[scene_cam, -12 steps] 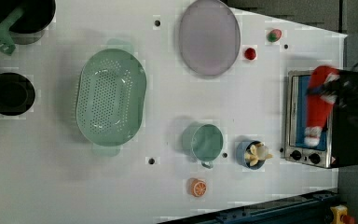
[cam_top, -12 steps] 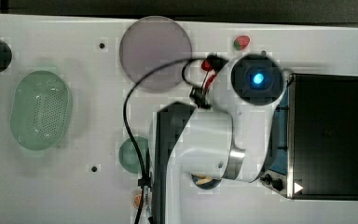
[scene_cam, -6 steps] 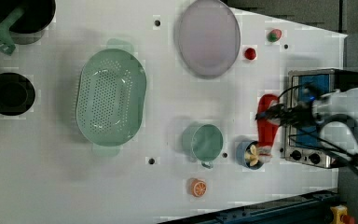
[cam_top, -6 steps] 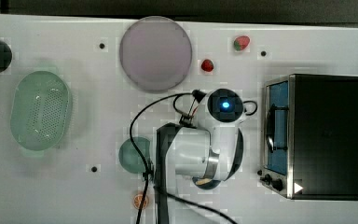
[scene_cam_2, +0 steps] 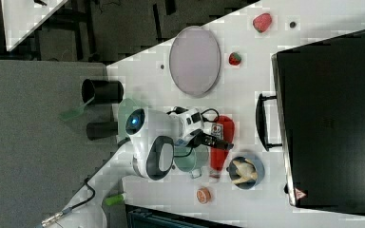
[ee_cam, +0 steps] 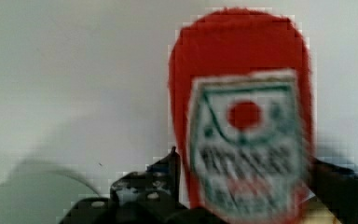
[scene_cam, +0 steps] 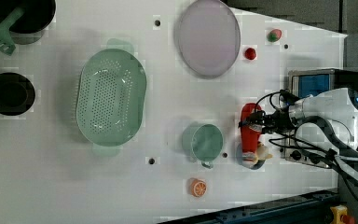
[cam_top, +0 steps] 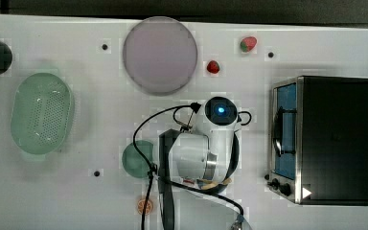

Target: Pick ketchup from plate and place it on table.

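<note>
Bench (scene_cam: 65,186) surface, white with a few dark holes, carries everything. Largest on it is the black toaster oven (cam_top: 333,139) at the top view's right, then the pale-green perforated basket (scene_cam: 111,97) at the left view's left, then the greyish-lilac plate (scene_cam: 208,37), which lies bare at the far edge in the left view.

The ketchup (scene_cam: 250,133) is well apart from the plate, between the opening jaws of the gripper (scene_cam: 260,122); the wrist view shows dark fingers (ee_cam: 161,184) on either side of the labelled red body (ee_cam: 244,126), as the jaws let go of it. In the left view it hangs lengthwise just left of the oven, its white end toward the small blue bowl (scene_cam_2: 246,171) of pale food, with the green cup (scene_cam: 203,141) near on the left view's left.

My judgement is that the carry is done and the release is under way. The risk lies in the crowding: let go where it hangs, the bottle's lower end could land on the blue bowl's rim and tip or roll. A drift toward the left view's right could knock the oven front; toward the left view's left, the cup. How high the bottle sits above the bench I cannot tell, so an early release could drop it.
</note>
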